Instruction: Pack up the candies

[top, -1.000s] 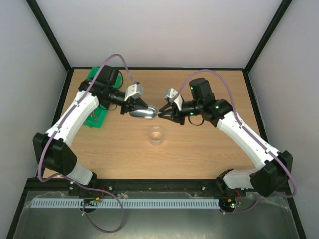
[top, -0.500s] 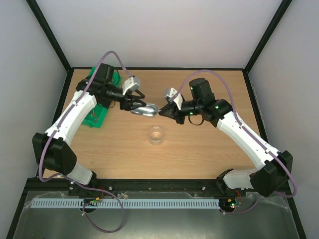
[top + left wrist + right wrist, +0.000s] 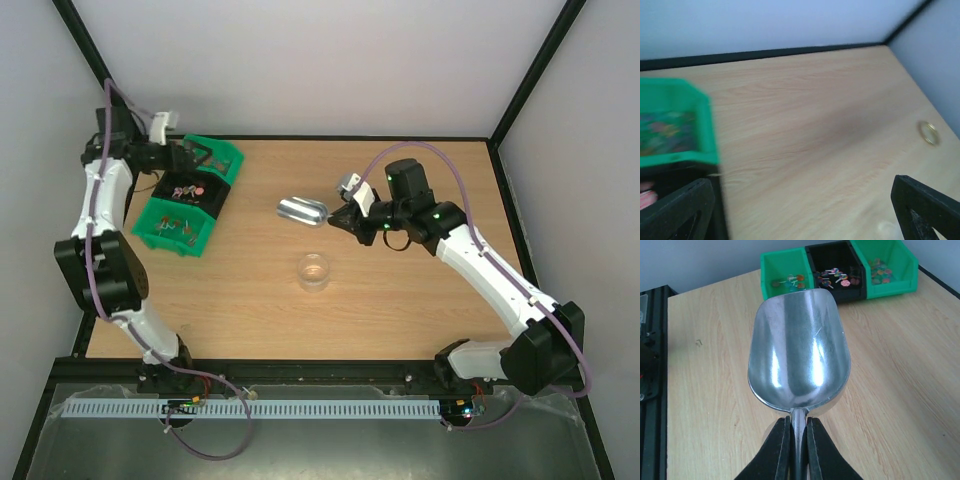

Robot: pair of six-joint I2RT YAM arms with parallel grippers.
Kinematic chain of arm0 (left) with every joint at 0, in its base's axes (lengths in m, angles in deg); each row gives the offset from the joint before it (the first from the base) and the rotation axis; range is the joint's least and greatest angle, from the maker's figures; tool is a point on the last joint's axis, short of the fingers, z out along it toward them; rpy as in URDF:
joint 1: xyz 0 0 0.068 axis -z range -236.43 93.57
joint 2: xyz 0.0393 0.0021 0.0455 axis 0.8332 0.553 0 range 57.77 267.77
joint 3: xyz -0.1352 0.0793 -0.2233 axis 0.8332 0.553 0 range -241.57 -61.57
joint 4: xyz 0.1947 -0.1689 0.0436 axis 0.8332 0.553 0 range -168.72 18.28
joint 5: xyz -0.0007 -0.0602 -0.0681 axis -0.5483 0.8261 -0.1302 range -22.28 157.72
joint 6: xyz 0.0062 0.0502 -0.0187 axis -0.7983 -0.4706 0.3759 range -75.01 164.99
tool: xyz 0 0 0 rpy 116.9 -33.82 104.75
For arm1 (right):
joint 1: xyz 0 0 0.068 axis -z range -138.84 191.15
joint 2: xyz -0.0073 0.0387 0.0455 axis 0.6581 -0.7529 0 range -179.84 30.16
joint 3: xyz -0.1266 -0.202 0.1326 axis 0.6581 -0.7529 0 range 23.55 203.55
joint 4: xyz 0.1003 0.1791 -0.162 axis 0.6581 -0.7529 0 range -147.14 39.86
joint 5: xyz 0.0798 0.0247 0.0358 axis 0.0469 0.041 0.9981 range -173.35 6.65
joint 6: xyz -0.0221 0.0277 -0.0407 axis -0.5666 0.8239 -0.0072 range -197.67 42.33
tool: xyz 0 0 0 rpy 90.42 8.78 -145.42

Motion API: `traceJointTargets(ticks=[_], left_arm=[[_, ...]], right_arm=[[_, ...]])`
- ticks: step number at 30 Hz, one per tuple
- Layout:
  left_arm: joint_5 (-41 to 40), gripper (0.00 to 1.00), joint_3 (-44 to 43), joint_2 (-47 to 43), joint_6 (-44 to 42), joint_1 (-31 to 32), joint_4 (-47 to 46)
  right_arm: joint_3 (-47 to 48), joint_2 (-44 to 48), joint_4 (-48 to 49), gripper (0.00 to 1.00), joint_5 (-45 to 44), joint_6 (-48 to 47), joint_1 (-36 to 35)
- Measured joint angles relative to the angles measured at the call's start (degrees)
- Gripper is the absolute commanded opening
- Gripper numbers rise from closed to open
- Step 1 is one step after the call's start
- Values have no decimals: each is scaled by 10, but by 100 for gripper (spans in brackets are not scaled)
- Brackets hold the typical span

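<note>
The silver metal scoop [image 3: 300, 211] hangs empty above the table, and my right gripper [image 3: 337, 216] is shut on its handle. The right wrist view shows the scoop [image 3: 797, 355] bowl-up, with my right gripper [image 3: 799, 440] clamped round the thin handle. The candies [image 3: 185, 190] lie in a green bin [image 3: 232, 162] at the far left, seen as candies [image 3: 835, 277] in the bin [image 3: 890, 288] beyond the scoop's lip. My left gripper [image 3: 200, 159] stands open over the bin's far end, holding nothing. In the blurred left wrist view, my left gripper [image 3: 800, 200] is spread wide beside the bin [image 3: 702, 125].
A small clear round jar [image 3: 313, 271] stands upright on the wooden table, in front of the scoop. A small brass-coloured ring [image 3: 928, 132] lies on the table to the right in the left wrist view. Black frame posts and pale walls close in the table.
My left gripper opened, let go of the scoop and swung back left over the green bin. The right gripper closed on the handle and now carries the scoop alone.
</note>
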Motion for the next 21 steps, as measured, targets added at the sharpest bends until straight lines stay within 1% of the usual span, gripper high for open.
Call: traceJointTargets(ticks=[2, 4, 7, 9, 14, 16, 18, 21], left_arm=[[-21, 99, -34, 46, 21, -35, 1], [-61, 99, -52, 81, 39, -64, -8], [-105, 99, -54, 104, 43, -92, -19], [-143, 99, -79, 127, 31, -105, -11], [-221, 99, -196, 216, -37, -113, 26], [-250, 99, -209, 239, -57, -112, 33], [-275, 97, -210, 255, -71, -110, 37], [-306, 89, -211, 283, -94, -106, 47]], right_arm=[[-1, 0, 2, 1, -5, 0, 3], [-2, 0, 3, 1, -10, 0, 5], [-2, 0, 5, 1, -14, -2, 8], [-2, 0, 6, 1, -16, -3, 9], [-2, -1, 7, 1, -20, -5, 16], [-2, -2, 7, 1, -24, -7, 17], [-2, -3, 7, 1, -27, -9, 19], [-2, -10, 7, 1, -30, -11, 21]])
